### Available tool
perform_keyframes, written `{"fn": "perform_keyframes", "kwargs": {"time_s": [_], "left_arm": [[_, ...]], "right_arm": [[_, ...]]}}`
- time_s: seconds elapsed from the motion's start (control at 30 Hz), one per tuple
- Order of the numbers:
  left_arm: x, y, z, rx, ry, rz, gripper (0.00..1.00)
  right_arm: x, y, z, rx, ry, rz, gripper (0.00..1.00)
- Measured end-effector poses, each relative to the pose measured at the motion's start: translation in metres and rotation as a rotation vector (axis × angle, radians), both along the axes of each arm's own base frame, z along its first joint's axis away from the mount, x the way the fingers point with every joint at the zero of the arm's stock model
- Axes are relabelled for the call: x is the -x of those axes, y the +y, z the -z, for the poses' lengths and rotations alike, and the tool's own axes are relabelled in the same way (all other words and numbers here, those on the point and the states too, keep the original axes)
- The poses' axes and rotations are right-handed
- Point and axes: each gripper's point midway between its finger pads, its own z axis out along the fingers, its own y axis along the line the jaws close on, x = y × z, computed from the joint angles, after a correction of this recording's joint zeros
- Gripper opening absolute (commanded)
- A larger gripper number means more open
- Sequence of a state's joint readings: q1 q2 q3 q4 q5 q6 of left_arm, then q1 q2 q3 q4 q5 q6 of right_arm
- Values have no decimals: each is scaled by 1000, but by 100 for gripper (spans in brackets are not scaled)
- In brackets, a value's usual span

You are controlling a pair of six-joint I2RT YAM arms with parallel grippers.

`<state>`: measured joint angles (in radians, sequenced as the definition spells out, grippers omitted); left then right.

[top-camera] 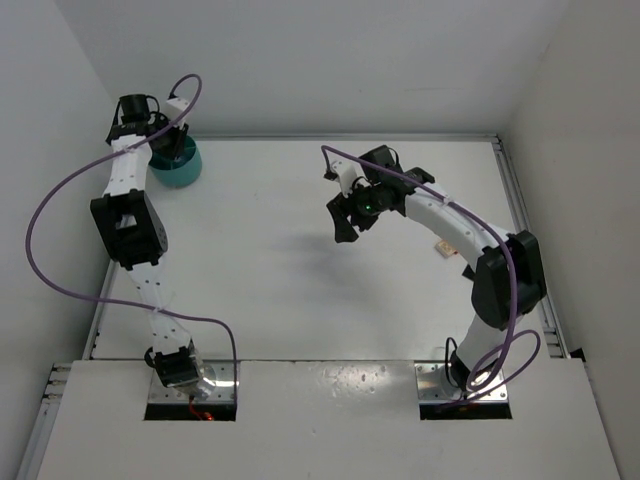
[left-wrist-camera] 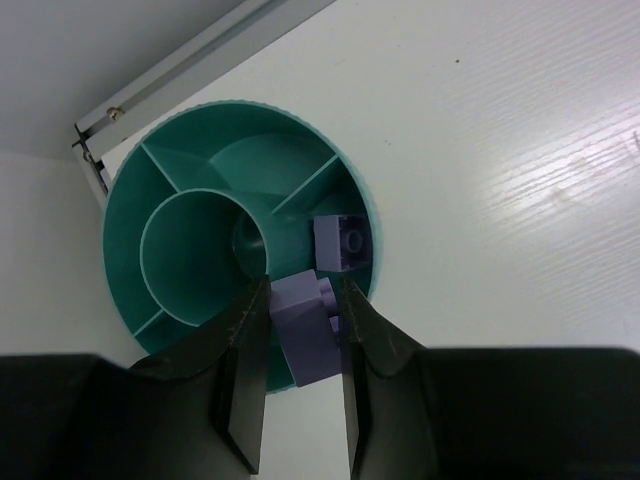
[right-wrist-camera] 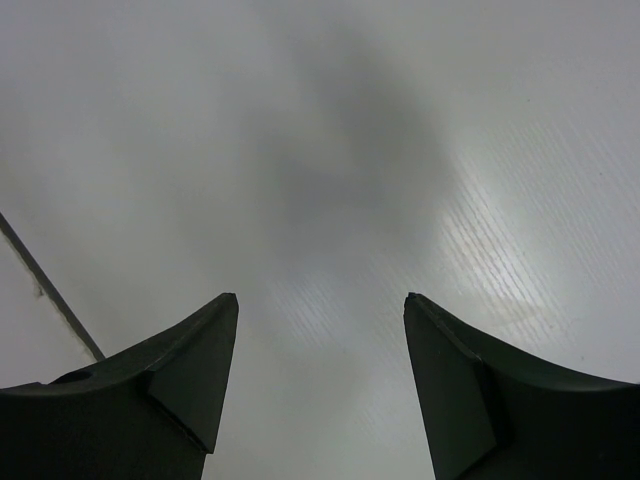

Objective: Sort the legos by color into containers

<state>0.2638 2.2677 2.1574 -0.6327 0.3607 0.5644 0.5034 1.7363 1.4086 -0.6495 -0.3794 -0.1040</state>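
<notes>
Just over the rim of the teal bowl [left-wrist-camera: 125, 230], the left pincer [left-wrist-camera: 303, 290] clamps a lilac lego [left-wrist-camera: 305, 345], while the right pincer [right-wrist-camera: 320, 312] gapes above the tabletop [right-wrist-camera: 400, 150].

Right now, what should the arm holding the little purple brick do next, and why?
Probably open the left gripper and let its purple brick drop. The brick is pinched over the teal bowl, close above the compartment where another purple brick already lies, so the colours would match. Its lower end sits near the rim, so the drop could be tight.
</notes>
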Motion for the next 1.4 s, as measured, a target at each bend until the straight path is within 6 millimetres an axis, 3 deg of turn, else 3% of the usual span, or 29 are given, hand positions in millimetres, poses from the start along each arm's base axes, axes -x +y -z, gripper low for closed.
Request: {"fn": "perform_keyframes", "kwargs": {"time_s": [0.17,0.33,0.5,0.6,0.7,0.77,0.9,1.0,1.07,1.17,1.27,1.33,1.4], "left_arm": [[-2,6,14,-3,17,-13,25],[-3,6,19,3,21,-17,48],[-5,6,17,26,14,-36,79],[-9,7,11,56,-12,-54,86],[-7,8,-5,93,-42,-76,88],[-3,8,-27,117,-75,-85,87],[15,-8,-98,170,-180,-90,68],[44,-36,-168,195,-284,-71,65],[70,-66,-209,210,-353,-26,65],[125,-122,-230,254,-377,87,72],[168,-164,-211,314,-324,182,75],[198,-195,-173,353,-232,236,77],[220,-223,-131,383,-119,280,78]], "right_arm": [[1,0,1,1,4,0,68],[1,0,1,-1,5,-2,68],[1,1,0,-4,7,-4,68],[1,1,0,-4,7,-5,68],[1,0,-1,-4,3,-2,68],[3,-4,-4,-3,-7,5,68],[10,-17,-17,-14,-48,29,65],[10,-35,-30,-27,-89,73,58],[9,-50,-36,-27,-116,118,51],[8,-76,-35,-4,-136,193,44],[5,-103,-26,49,-133,277,43],[6,-123,-14,98,-113,332,43],[11,-148,2,159,-77,394,49]]}}
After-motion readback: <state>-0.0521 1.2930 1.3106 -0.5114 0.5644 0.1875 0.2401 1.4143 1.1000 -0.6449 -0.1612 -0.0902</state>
